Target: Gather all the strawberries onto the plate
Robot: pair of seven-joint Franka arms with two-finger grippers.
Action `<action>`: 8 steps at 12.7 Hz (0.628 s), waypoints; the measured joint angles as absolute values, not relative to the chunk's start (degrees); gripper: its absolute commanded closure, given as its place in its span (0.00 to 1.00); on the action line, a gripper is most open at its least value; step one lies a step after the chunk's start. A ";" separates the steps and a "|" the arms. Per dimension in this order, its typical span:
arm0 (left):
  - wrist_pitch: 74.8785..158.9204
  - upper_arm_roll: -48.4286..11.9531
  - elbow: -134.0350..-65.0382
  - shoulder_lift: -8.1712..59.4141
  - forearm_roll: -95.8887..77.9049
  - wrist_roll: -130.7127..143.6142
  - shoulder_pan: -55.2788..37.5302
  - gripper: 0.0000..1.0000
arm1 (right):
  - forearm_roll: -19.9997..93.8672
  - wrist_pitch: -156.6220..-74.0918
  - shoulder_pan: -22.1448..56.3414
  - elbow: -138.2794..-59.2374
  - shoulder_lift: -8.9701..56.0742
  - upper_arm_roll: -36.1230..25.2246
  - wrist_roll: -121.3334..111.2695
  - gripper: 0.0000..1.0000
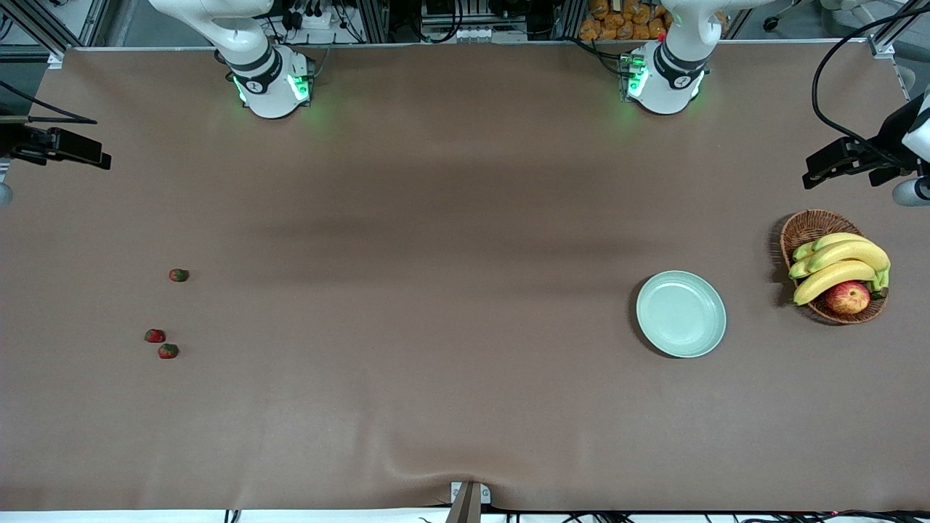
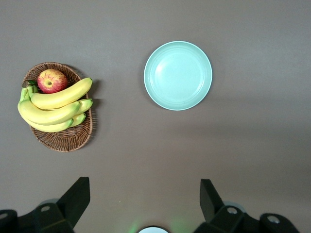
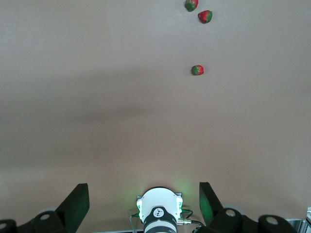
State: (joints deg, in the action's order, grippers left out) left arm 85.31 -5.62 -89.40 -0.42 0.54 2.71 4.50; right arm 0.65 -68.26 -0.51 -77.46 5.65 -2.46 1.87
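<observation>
front view: three strawberries (image 1: 168,319) well apart from plate (image 1: 681,313); left gripper (image 2: 146,199), right gripper (image 3: 144,199) seemingly open, empty

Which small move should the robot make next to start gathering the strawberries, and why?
Probably lower the open right end effector toward the lone strawberry: all three strawberries lie at the right arm's end, the plate holds nothing, and the left end effector waits open.

left gripper (image 2: 145,204): in its wrist view only two dark fingers (image 2: 74,199) show; their bases are cut off by the bottom edge
right gripper (image 3: 144,204): likewise cut off at the bottom edge
strawberries (image 1: 168,351): too small in the front view to make out the leaves
one strawberry (image 3: 191,5): clipped by the wrist view's top edge
basket (image 1: 806,226): mostly covered by bananas (image 1: 843,256) and an apple (image 1: 847,297)
</observation>
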 measured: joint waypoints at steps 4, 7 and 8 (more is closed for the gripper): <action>85.31 -5.62 -89.22 -0.42 0.54 2.71 4.50 0.00 | 0.65 -68.26 -0.52 -77.40 5.66 -2.48 1.87 0.00; 85.31 -5.60 -88.90 -0.42 0.54 2.72 4.52 0.00 | 0.65 -68.26 -0.52 -77.40 5.66 -2.49 1.87 0.00; 85.31 -5.59 -88.87 -0.42 0.54 2.72 4.52 0.00 | 0.65 -68.26 -0.52 -77.40 5.66 -2.49 1.87 0.00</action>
State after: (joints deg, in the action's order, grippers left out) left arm 85.31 -5.59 -88.87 -0.42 0.54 2.72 4.52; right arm 0.65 -68.26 -0.52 -77.40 5.66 -2.49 1.87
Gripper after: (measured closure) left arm 0.000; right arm 0.000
